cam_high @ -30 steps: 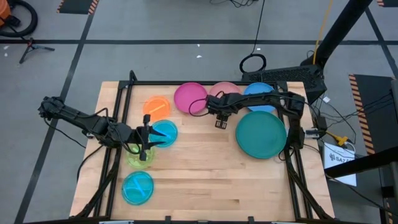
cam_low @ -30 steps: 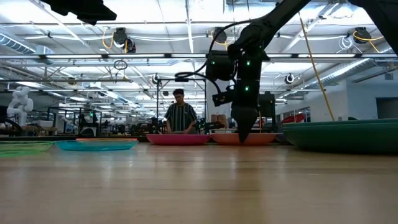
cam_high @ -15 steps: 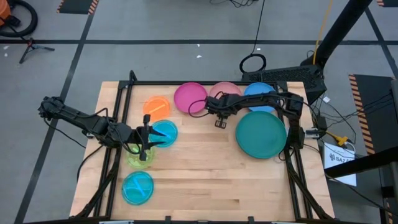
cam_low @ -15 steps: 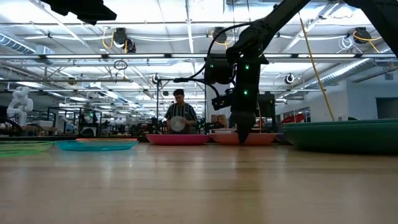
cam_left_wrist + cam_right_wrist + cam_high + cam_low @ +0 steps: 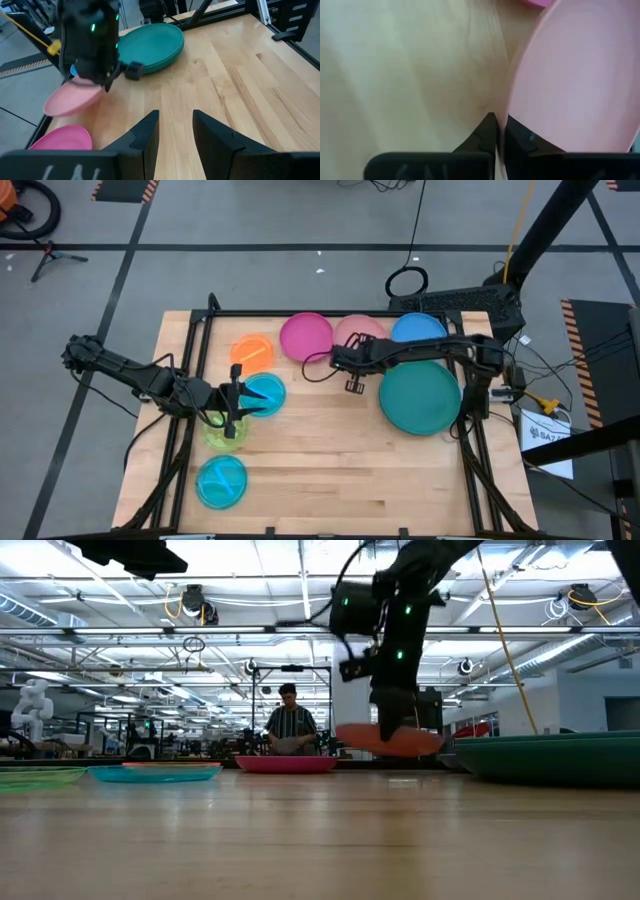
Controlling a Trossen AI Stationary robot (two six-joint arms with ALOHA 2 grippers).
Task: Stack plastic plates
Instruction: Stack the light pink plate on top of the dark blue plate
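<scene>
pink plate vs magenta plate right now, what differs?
The pink plate is pale; the magenta plate is deeper in colour. The pink plate is off the table and tilted, its rim pinched by the right gripper; the magenta plate lies flat on the table, untouched. Both are round, glossy and look about the same size.

Bare table lies open across the middle and front. The back row is crowded: orange plate, magenta plate, blue plate. The teal plate fills the right side; cyan plates and the left gripper block the left.
</scene>
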